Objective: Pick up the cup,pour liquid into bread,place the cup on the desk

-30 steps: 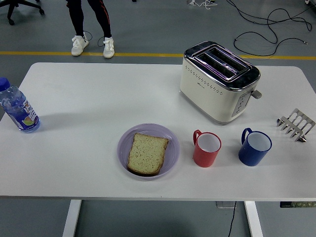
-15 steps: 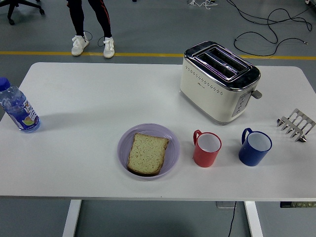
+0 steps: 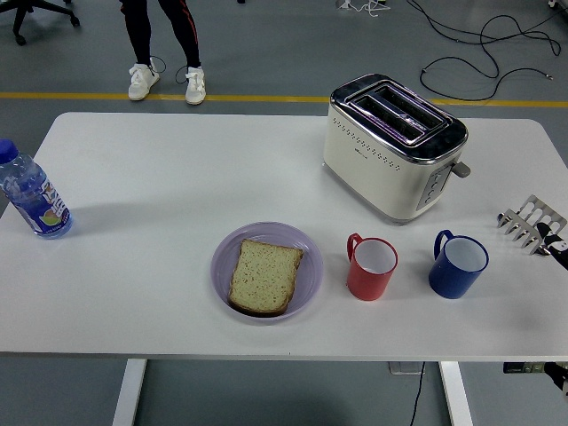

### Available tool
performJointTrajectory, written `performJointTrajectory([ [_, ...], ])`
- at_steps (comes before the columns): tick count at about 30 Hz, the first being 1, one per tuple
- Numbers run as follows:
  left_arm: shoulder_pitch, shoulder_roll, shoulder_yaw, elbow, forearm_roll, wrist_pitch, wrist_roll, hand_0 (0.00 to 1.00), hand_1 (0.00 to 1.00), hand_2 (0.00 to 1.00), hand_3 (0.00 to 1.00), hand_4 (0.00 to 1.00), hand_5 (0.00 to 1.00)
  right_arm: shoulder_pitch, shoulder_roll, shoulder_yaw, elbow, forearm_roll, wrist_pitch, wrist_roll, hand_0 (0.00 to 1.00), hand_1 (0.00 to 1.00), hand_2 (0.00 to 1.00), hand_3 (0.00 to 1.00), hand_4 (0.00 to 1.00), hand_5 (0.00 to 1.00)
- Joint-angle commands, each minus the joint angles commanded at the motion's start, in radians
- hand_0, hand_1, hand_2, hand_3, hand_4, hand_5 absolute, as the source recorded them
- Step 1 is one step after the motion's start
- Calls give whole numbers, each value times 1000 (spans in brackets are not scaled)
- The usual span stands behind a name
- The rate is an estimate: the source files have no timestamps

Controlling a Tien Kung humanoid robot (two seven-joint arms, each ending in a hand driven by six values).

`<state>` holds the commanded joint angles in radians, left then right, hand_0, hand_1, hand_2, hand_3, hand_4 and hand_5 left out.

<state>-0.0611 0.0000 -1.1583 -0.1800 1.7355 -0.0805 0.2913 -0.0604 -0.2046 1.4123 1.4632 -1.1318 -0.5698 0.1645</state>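
right hand (image 3: 559,247) newly at edge, perhaps fingertips

Past my white table (image 3: 160,177), grey floor (image 3: 266,53) with a yellow line (image 3: 89,96) at twelve, black cables (image 3: 479,44) toward one.

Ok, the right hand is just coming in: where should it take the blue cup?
Probably around the body of the blue cup, from its right side. It stands upright, its handle points up-left toward the toaster, and the right hand enters from the right edge.
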Motion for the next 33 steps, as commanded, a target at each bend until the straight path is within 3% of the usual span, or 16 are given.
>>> performJointTrajectory([
  [5, 1, 0, 3, 0, -1, -3, -1, 658, 692, 708, 594, 323, 868, -43, -11, -56, 66, -194, 1, 9, 930, 863, 951, 998, 978, 93],
  [8, 0, 0, 2, 0, 1, -3, 0, 658, 691, 708, 594, 323, 869, -65, -13, -88, 85, -246, 1, 11, 934, 864, 947, 998, 987, 109],
  [24, -10, 0, -4, 0, 1, -1, 0, 657, 691, 708, 594, 324, 870, -52, 1, -199, 21, -208, -6, 29, 942, 865, 942, 998, 998, 127],
  [33, -11, 0, -1, 0, -3, -1, 0, 657, 690, 708, 593, 323, 874, -1, 28, -247, -80, -175, -14, 45, 947, 865, 942, 998, 998, 134],
])
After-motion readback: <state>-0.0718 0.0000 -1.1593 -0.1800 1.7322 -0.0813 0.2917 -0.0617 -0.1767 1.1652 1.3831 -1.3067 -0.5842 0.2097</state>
